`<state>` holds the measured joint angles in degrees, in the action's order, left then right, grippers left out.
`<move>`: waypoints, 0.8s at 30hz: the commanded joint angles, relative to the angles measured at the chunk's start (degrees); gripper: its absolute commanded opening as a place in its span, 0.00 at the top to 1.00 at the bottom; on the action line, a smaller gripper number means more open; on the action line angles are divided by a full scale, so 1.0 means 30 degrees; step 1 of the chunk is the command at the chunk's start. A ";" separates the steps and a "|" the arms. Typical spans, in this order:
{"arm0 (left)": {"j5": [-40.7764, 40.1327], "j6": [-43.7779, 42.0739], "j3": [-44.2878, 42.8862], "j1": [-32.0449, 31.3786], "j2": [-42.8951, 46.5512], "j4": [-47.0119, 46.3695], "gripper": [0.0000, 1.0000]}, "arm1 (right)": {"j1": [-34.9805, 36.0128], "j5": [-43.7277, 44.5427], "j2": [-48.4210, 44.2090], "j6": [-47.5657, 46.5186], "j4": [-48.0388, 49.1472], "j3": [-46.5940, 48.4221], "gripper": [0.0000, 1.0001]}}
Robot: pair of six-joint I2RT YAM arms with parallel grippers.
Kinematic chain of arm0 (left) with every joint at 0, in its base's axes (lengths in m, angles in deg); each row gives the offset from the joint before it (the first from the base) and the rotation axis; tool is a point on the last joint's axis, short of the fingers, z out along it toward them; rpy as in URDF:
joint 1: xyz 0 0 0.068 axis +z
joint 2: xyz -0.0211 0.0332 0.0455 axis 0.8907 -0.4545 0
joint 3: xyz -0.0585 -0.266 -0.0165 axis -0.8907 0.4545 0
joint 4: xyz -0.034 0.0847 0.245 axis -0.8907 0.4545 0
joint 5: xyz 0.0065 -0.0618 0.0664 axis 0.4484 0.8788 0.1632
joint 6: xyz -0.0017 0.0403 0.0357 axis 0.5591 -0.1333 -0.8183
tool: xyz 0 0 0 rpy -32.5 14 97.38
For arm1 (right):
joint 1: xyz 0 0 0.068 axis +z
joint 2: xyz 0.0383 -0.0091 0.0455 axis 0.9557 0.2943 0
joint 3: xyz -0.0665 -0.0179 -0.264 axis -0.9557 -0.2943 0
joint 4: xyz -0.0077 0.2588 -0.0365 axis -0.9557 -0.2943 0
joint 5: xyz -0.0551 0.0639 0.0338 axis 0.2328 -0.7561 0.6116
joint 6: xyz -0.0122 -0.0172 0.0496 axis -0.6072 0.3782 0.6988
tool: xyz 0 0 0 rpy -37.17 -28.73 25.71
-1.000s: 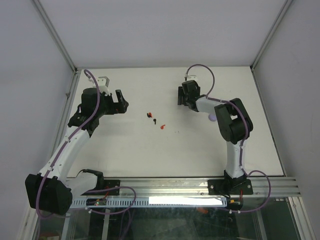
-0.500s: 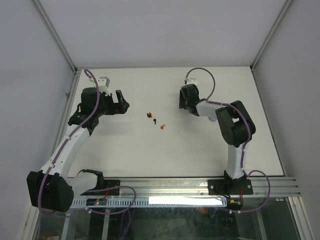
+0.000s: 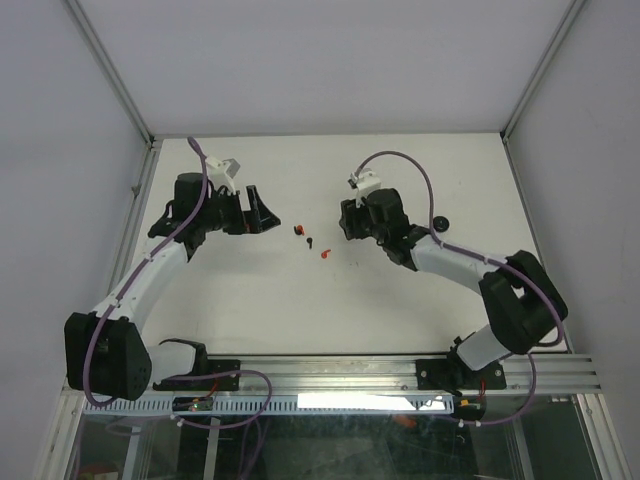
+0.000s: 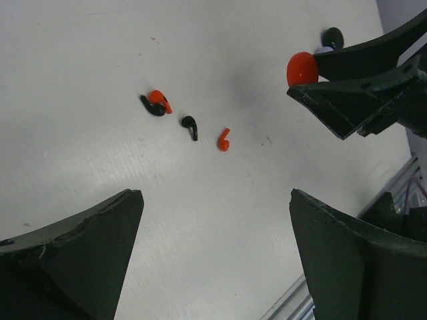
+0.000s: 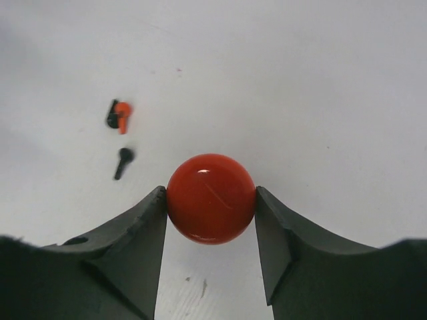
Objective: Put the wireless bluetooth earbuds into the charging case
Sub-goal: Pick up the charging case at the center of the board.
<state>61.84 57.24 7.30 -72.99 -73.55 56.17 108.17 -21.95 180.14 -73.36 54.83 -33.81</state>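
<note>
Earbuds (image 4: 191,127): four tiny stemmed buds lying loose on the table (image 3: 400,300), in a short slanted row betw. the two arms. None is in a case yet.
Row: red+black pair (image 4: 155,103) touching each other, then lone black bud, then lone red bud (image 4: 223,140), each a little apart.
Red case (image 4: 301,69): round and glossy, held off the table near the row. Can't tell if the lid is open.
Right gripper (image 3: 343,220): fingers part closed on the red case, pads on opposite sides, grip looks centred.
Left gripper (image 4: 215,195): fingers spread wide, nothing held, hovering over the table and facing the buds.
Other: black round thing (image 3: 440,222) on the table behind the right arm, maybe another case.
Handling (est.): buds look v. light, hard and smooth, so likely to skid or flick out from under broad fingers.
Where to grab: prob. across the stem or head w/ the fingertips only, low to the table, closing gently.
Easier pick: the lone red bud, since it's clear of its neighbours, whereas the touching pair may drag together.
Case (est.): stiff but slick and round, so it could roll in the pinch if pushed on.
</note>
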 commanded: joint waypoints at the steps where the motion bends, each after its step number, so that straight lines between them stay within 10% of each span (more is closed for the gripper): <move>1: 0.3218 0.1774 -0.0468 -0.0278 -0.0194 -0.1457 0.07 | 0.1325 -0.2060 -0.3029 -0.3077 0.3549 -0.1829 0.60; 24: 0.6162 0.5860 0.0377 -0.4991 -0.2269 -0.6333 0.40 | 0.5504 -0.7302 -0.7719 -1.0928 0.7923 -0.5785 0.60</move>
<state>75.87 72.63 7.32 -86.89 -80.37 43.34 123.36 -42.16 158.30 -104.04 74.37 -52.24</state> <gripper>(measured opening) 0.628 0.529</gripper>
